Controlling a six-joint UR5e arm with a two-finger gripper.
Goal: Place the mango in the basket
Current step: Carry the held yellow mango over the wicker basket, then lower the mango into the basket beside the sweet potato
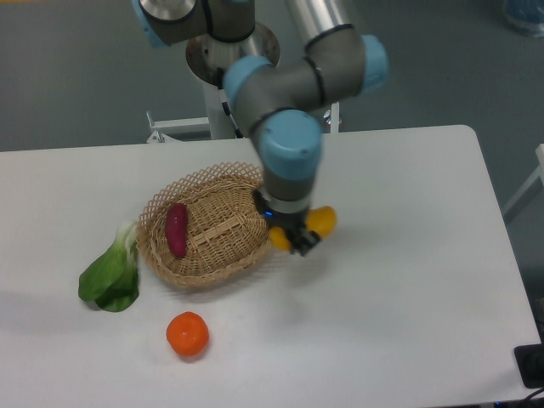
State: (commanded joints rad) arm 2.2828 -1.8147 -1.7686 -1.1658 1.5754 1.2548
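mango in gripper beside basket

Bystanders on the white table

A purple-red sweet potato lies lengthwise, pointing roughly twelve to six o'clock. A leafy green vegetable with a pale stalk sits at about eight o'clock from it, stalk end toward one o'clock. A round orange tangerine rests at six o'clock from the sweet potato, apart from the greens.
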